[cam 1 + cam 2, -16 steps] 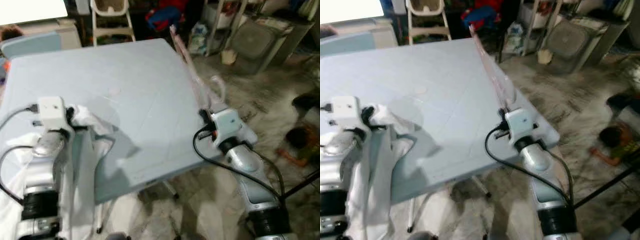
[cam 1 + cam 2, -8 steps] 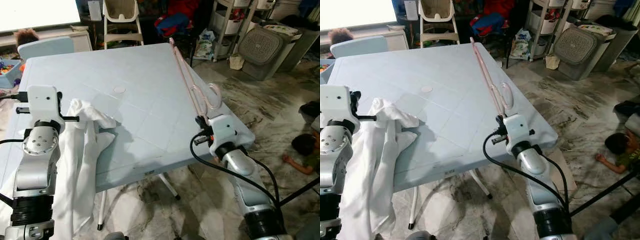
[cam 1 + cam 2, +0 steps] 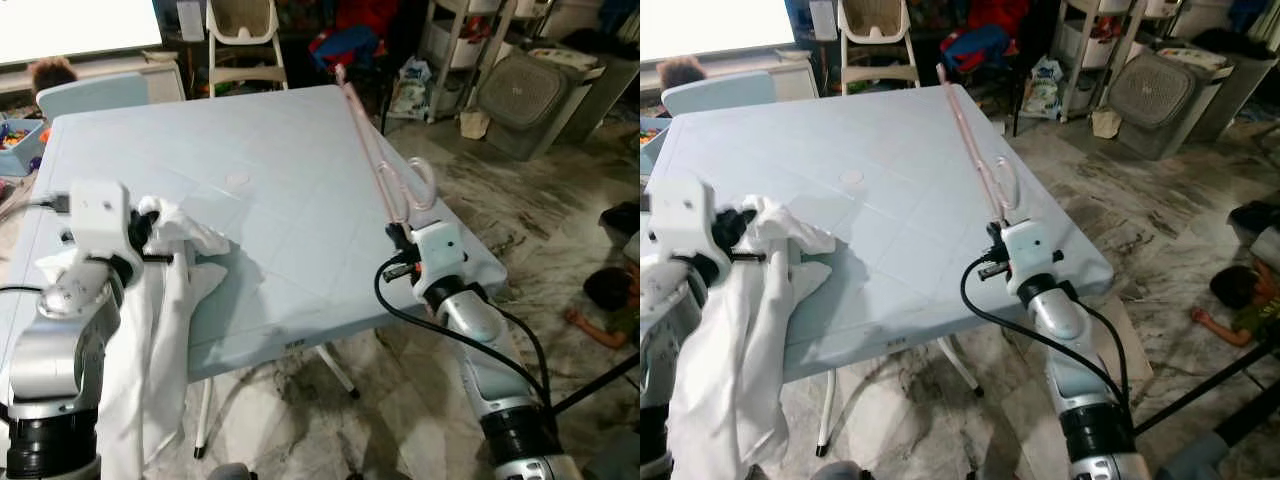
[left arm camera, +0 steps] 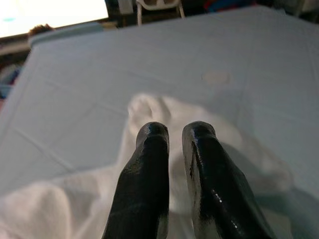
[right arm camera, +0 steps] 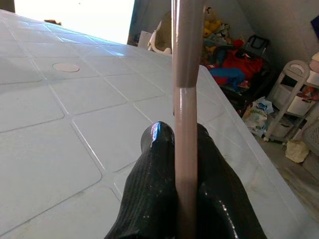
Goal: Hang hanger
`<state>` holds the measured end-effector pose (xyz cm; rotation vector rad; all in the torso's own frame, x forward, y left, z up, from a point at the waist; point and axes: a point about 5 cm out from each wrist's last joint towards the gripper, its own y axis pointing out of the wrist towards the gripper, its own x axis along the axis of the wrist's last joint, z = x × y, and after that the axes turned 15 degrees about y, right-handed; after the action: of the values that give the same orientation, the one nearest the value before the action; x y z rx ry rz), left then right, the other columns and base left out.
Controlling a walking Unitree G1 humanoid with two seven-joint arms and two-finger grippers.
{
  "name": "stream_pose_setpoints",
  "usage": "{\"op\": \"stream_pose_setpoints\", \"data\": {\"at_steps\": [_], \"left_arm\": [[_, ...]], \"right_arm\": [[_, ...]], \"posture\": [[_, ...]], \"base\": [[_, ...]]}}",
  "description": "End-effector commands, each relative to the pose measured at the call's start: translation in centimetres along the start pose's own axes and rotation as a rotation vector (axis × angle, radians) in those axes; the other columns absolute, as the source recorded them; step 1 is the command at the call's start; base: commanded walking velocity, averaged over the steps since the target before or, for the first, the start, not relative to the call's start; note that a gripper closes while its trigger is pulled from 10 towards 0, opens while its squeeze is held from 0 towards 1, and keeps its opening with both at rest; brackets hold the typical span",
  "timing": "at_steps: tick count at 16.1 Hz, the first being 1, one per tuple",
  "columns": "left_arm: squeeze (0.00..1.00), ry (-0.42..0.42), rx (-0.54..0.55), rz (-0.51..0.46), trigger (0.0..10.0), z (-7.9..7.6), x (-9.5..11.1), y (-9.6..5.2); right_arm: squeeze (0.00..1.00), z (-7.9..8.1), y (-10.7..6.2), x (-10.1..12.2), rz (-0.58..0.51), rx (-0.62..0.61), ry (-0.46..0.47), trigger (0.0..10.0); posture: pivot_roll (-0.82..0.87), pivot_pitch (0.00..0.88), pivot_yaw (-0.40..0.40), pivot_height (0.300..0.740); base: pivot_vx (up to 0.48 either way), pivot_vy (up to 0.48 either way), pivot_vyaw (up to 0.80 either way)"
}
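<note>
One hanger: pale pink hanger (image 3: 372, 140), thin and long, hook looping just above the right gripper (image 5: 177, 137), bar reaching away over the table (image 3: 290, 150) edge.
Right gripper: fingers clamped on the hanger.
Left gripper (image 4: 174, 132): nearly closed, empty, above a white cloth (image 3: 165, 300) that drapes off the table's near edge.

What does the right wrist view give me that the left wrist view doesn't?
Right wrist view: the right gripper shut on the pale pink plastic hanger, whose bar runs between its fingers, plus a cluttered room corner beyond the table edge.

Left wrist view: the left gripper, fingers nearly closed, empty, over the white crumpled cloth garment.

Both: the light blue tiled plastic table with its round centre cap.
</note>
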<state>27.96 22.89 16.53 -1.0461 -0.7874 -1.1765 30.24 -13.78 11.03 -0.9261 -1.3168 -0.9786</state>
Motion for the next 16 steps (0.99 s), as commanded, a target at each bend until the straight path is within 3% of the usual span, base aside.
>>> {"op": "stream_pose_setpoints", "data": {"at_steps": [1, 3, 7, 9, 12, 16], "left_arm": [[1.00, -0.016, -0.044, 0.029, 10.0, -0.6, -0.8, -0.1], [1.00, 0.003, -0.032, 0.049, 10.0, -0.5, -2.0, -1.2], [1.00, 0.003, -0.032, 0.049, 10.0, -0.5, -2.0, -1.2], [1.00, 0.167, 0.128, 0.033, 10.0, 1.2, -2.9, -2.2], [1.00, 0.236, 0.201, 0.015, 10.0, 2.1, -2.8, -2.4], [1.00, 0.162, 0.174, 0.038, 10.0, 1.6, -4.2, -3.3]], "right_arm": [[0.00, 0.6, 0.6, -0.2, 0.005, 0.017, 0.001, 10.0], [0.00, 0.8, 0.8, -0.1, -0.001, 0.026, -0.006, 10.0], [0.00, 0.8, 0.8, -0.1, -0.001, 0.026, -0.006, 10.0], [0.00, 0.7, 0.5, -0.6, 0.006, 0.008, -0.003, 10.0], [0.00, 0.7, 0.5, -0.9, 0.012, 0.004, -0.002, 10.0], [0.00, 0.8, 0.1, -1.3, 0.019, -0.001, 0.002, 10.0]], "posture": [[0.11, 0.000, -0.023, 0.740], [0.11, 0.000, -0.019, 0.740], [0.11, 0.000, -0.019, 0.740], [0.11, 0.000, 0.003, 0.740], [0.11, 0.000, 0.003, 0.740], [0.12, 0.000, -0.001, 0.740]], "base": [[0.000, 0.000, 0.00], [0.000, 0.000, 0.00], [0.000, 0.000, 0.00], [0.000, 0.000, 0.00], [0.000, 0.000, 0.00], [0.000, 0.000, 0.00]]}}
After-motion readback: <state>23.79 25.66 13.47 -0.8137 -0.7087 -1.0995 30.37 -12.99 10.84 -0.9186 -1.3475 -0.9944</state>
